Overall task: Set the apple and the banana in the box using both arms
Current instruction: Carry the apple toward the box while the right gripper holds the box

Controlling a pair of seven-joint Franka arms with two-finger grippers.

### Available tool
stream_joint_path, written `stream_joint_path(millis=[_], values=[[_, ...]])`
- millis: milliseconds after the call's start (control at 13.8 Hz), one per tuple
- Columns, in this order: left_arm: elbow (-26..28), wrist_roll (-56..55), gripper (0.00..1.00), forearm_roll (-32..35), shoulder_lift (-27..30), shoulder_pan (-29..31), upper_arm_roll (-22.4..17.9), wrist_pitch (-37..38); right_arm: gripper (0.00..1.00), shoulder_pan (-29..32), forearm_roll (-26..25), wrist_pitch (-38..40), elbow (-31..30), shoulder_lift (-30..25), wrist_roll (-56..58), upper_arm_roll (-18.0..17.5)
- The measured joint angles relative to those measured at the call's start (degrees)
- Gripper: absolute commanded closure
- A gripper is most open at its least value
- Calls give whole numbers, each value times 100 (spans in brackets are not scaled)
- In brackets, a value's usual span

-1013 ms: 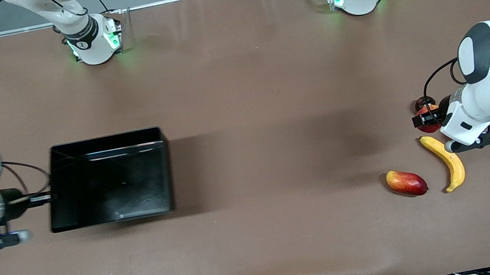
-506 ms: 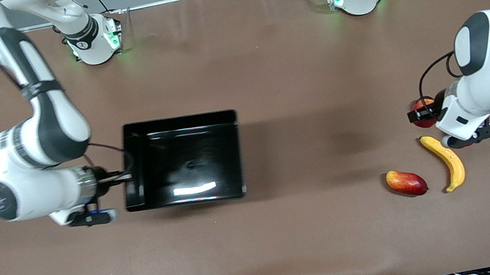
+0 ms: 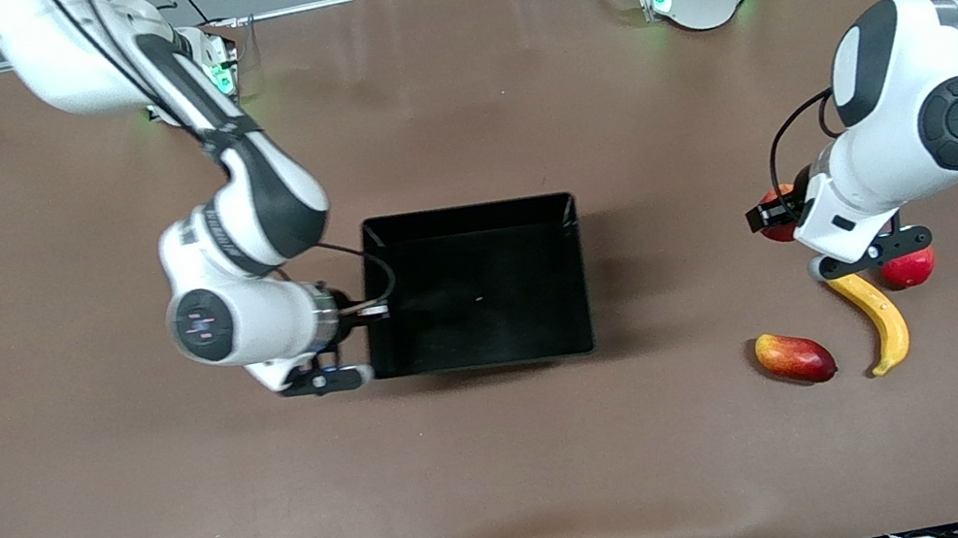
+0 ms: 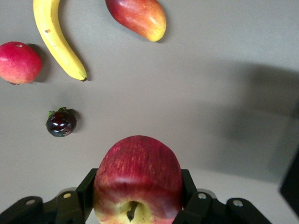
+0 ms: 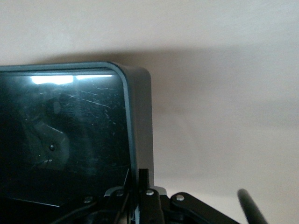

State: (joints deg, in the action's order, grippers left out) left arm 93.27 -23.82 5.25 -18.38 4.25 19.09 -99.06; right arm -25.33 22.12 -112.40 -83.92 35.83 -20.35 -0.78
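Box (image 3: 482, 283) carried to mid-table by right end effector (image 3: 359, 315) pinching its wall; left end effector (image 3: 770, 215) clamps apple (image 4: 138, 179).

red-yellow apple (image 4: 138, 179), yellow banana (image 3: 878, 321), glossy black box (image 3: 491, 353)

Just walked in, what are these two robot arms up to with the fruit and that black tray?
They are working together to put fruit in the box. The right gripper is clamped on the box's wall and has carried it above the table toward the middle. The left gripper holds the apple above the table, near the banana, which lies untouched at the left arm's end. A mango, a pinkish fruit and a small dark fruit lie there too. The box has no fruit in it yet.
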Motion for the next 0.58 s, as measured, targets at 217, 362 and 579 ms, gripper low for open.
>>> stream_joint_path(millis=[217, 362, 579], values=[[26, -182, 100, -1, -78, -142, 14, -163, 100, -279, 160, -447, 0, 270, -15, 4], [41, -503, 100, -1, -160, -336, 24, -304, 100, -450, 173, -732, -1, 404, -196, 4], [242, -973, 100, -1, -269, -679, 35, -759, 24, -557, 174, -955, 0, 553, -355, 6]])
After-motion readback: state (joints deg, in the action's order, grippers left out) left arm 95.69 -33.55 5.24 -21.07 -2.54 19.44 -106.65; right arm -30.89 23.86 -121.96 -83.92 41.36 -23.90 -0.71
